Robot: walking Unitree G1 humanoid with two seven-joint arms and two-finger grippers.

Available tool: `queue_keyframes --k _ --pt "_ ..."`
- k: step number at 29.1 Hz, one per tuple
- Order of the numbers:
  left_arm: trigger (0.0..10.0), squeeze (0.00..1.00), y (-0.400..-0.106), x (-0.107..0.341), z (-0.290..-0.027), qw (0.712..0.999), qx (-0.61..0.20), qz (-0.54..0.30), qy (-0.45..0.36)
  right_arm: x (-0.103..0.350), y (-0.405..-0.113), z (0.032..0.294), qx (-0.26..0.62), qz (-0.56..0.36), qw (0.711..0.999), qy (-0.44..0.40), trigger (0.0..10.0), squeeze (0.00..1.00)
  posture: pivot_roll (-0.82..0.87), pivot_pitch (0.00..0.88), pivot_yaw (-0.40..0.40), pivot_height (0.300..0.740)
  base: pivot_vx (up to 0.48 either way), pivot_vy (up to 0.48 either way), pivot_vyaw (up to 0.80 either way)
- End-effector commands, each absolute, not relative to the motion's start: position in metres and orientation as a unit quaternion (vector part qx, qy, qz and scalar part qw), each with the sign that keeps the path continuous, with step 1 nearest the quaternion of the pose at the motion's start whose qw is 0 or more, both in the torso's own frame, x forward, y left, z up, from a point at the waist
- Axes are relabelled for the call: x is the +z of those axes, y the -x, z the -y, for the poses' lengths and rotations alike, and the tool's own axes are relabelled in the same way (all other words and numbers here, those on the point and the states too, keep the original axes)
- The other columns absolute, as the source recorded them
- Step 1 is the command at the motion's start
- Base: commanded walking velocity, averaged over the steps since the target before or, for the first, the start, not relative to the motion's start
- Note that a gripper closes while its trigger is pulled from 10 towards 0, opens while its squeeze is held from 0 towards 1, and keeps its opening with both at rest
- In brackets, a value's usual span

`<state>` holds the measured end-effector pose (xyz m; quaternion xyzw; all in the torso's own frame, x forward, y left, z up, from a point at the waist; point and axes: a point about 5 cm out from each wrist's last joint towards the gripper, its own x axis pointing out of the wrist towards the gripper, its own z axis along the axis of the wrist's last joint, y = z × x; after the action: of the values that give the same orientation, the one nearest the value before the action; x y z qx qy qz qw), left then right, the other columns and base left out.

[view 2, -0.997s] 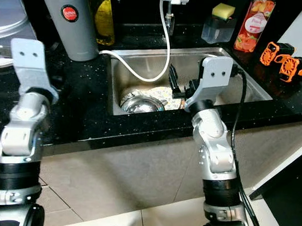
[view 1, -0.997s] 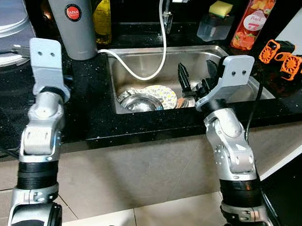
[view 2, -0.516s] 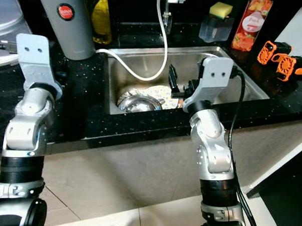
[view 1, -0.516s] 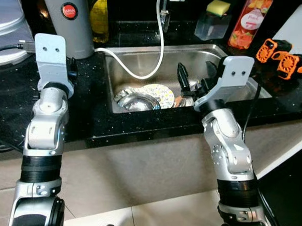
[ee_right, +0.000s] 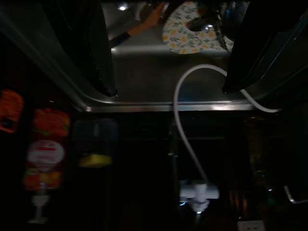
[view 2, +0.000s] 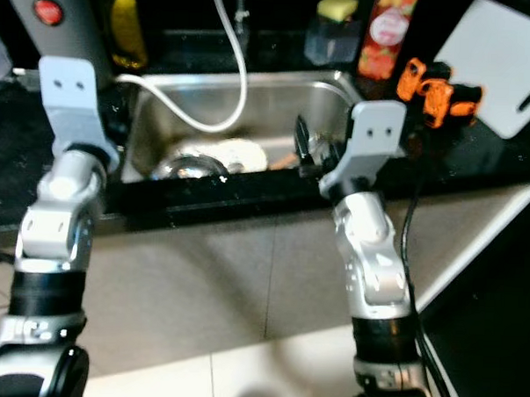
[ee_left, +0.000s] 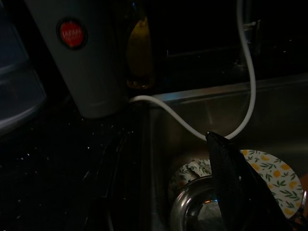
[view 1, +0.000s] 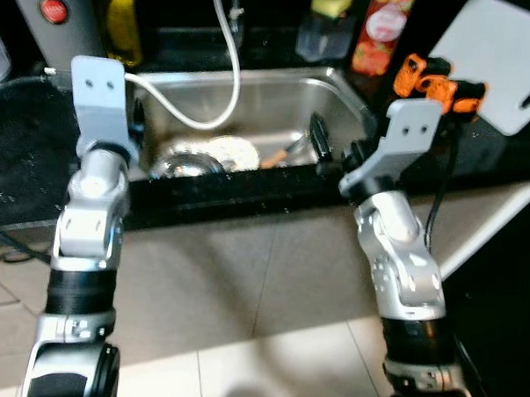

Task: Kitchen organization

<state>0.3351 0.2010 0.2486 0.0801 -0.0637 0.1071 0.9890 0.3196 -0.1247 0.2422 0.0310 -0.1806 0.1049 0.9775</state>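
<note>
- Tall grey flask with red round badge [ee_left: 84, 53] stands on the black speckled stone bench [view 1: 20, 166], at the sink's left rear corner.
- Left claw [view 1: 136, 127] sits at the left rim of the stainless steel sink [view 1: 278, 98]; one black finger [ee_left: 236, 187] shows above the bowl, spread cannot be told, nothing seen in it.
- In the sink: shiny steel bowl [view 1: 180, 164], touching a round white plate with yellow floral print [view 1: 232, 151]; a thin white hose [view 1: 219, 82] droops in from the tap.
- Right claw [ee_right: 166, 77] hovers at the sink's right front rim, fingers wide apart, empty.
- Orange and black gadget [view 1: 433, 83] and white cutting board [view 1: 495, 59] lie right of the sink.
- Step looks like the approach to the dishes, none lifted; the next move probably needs a claw lowered onto the bowl or plate rim, clear of the hose.
</note>
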Motion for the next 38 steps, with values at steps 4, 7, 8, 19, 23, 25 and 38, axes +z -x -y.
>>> queue_keyframes --k 4,7,8,19,23,25,38 --pt "10.0 0.0 -0.335 0.249 -0.202 0.988 0.11 0.068 -0.082 0.238 -0.32 0.124 0.105 0.171 0.979 -0.03 10.0 0.0 0.07 0.0 0.008 0.74 0.0 0.0 0.0" --pt "10.0 0.0 -0.334 0.25 -0.201 0.988 0.108 0.072 -0.083 0.238 -0.32 0.124 0.105 0.171 0.979 -0.03 10.0 0.0 0.07 0.0 0.01 0.74 0.0 0.0 0.0" --pt "10.0 0.0 -0.334 0.251 -0.201 0.988 0.106 0.071 -0.084 0.238 -0.32 0.124 0.105 0.17 0.979 -0.03 10.0 0.0 0.07 0.0 0.011 0.74 0.0 0.0 0.0" --pt "10.0 0.0 -0.333 0.255 -0.215 0.987 0.113 0.067 -0.088 0.236 -0.319 0.124 0.109 0.168 0.98 -0.015 10.0 0.0 0.07 0.0 0.008 0.74 0.0 0.0 0.0" --pt "10.0 0.0 -0.333 0.252 -0.208 0.988 0.102 0.067 -0.093 0.236 -0.32 0.123 0.11 0.168 0.979 -0.015 10.0 0.0 0.07 0.0 0.007 0.74 0.0 0.0 0.0" --pt "10.0 0.0 -0.332 0.248 -0.2 0.99 0.087 0.065 -0.094 0.235 -0.32 0.122 0.112 0.168 0.979 -0.014 10.0 0.0 0.07 0.0 0.007 0.74 0.0 0.0 0.0" --pt "10.0 0.0 -0.335 0.248 -0.19 0.991 0.069 0.071 -0.088 0.235 -0.321 0.121 0.108 0.168 0.98 -0.012 10.0 0.0 0.07 0.0 0.008 0.74 0.0 0.0 0.0"
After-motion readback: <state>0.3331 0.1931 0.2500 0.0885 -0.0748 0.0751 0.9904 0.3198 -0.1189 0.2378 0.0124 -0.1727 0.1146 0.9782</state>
